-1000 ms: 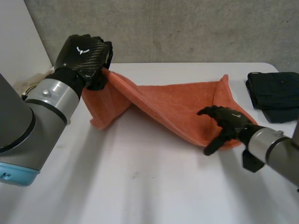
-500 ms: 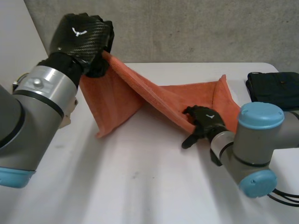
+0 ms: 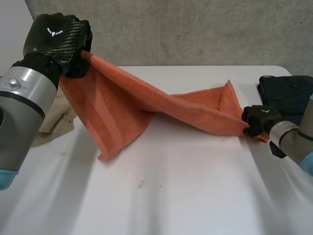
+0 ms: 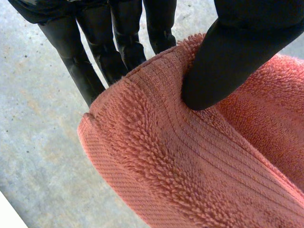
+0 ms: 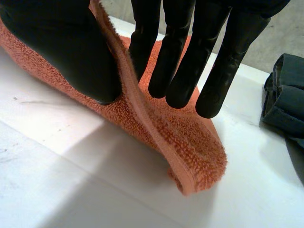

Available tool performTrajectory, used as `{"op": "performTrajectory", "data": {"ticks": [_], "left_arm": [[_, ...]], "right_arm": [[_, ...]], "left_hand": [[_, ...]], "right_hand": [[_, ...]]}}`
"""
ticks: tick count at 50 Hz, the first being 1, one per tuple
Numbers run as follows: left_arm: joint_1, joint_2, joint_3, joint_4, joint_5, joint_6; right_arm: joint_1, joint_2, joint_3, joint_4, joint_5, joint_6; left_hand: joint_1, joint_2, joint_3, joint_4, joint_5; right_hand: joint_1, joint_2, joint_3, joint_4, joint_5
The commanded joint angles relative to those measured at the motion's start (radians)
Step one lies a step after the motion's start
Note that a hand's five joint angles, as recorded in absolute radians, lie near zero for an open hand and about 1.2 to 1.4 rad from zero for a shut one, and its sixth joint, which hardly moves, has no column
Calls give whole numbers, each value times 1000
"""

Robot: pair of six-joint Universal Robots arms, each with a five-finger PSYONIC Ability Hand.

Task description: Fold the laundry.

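Orange towel (image 3: 128, 105), ends pinched (left hand (image 3: 56, 41) high, right hand (image 3: 258, 119) low)

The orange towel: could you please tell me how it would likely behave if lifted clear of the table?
Probably floppy: the orange towel sags and twists between the left hand and right hand. Its looped pile likely grips well, so both pinches should hold.

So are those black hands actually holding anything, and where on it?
Both pinch the orange towel: the left hand holds a corner lifted high, the right hand grips the hem at the opposite end, down by the table.
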Motion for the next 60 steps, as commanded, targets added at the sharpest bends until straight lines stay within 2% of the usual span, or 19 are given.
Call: {"op": "performTrajectory", "data": {"ticks": [1, 4, 5, 9, 13, 16, 22, 30, 34, 38, 41, 42, 45, 46, 50, 53, 60], "left_arm": [[38, -1, -25, -6, 1, 7], [64, 1, -38, -15, 1, 8], [79, 4, -42, -31, 3, 10], [99, 13, -44, -98, 6, 13], [102, 24, -41, -182, 11, 16], [104, 24, -38, -239, 11, 22], [108, -16, -36, -270, 11, 59], [111, -278, 77, -268, 6, 208], [114, -425, 212, -247, 4, 243], [113, -533, 382, -141, 4, 251], [113, -562, 491, 6, 6, 260], [114, -562, 531, 112, 7, 254], [116, -556, 568, 300, 7, 254], [118, -542, 580, 418, 7, 255], [119, -487, 574, 645, 4, 249], [113, -478, 568, 664, 6, 245], [119, -476, 450, 574, 12, 205]], "right_arm": [[-69, -171, -4, 126, -34, -225], [-99, -267, -12, 232, -45, -360], [-115, -322, -27, 309, -45, -446], [-131, -437, -83, 504, -41, -635], [-125, -560, -149, 661, -42, -742], [-123, -604, -183, 738, -44, -761], [-116, -557, -160, 784, -50, -767], [-19, -290, -283, 783, 15, -757], [22, -155, -404, 752, 76, -734], [107, -36, -632, 628, 148, -666], [136, -3, -767, 530, 180, -637], [148, 12, -853, 446, 195, -620], [157, 27, -949, 289, 209, -606], [162, 26, -981, 176, 212, -602], [179, -8, -970, -63, 223, -603], [187, -45, -929, -92, 226, -603], [190, -75, -759, -85, 216, -576]], "left_hand": [[249, 197, 203, 193, 252], [249, 197, 203, 193, 252], [249, 197, 203, 193, 252], [249, 197, 203, 193, 252], [249, 197, 203, 193, 252], [249, 197, 203, 193, 252], [249, 197, 203, 193, 252], [249, 197, 203, 193, 252], [249, 197, 203, 193, 252], [249, 197, 203, 193, 252], [249, 197, 203, 193, 252], [249, 197, 203, 193, 252], [249, 197, 203, 193, 252], [249, 197, 203, 193, 252], [249, 197, 203, 193, 252], [249, 197, 203, 193, 252], [249, 197, 203, 193, 252]], "right_hand": [[404, 218, 211, 207, 234], [404, 218, 211, 207, 234], [404, 218, 211, 207, 234], [404, 218, 211, 207, 234], [404, 218, 211, 207, 234], [404, 218, 211, 207, 234], [404, 218, 211, 207, 234], [404, 218, 211, 207, 234], [404, 218, 211, 207, 234], [404, 218, 211, 207, 234], [404, 218, 211, 207, 234], [404, 218, 211, 207, 234], [404, 218, 211, 207, 234], [404, 218, 211, 207, 234], [404, 218, 211, 207, 234], [404, 218, 211, 207, 234], [404, 218, 211, 207, 234]]}}
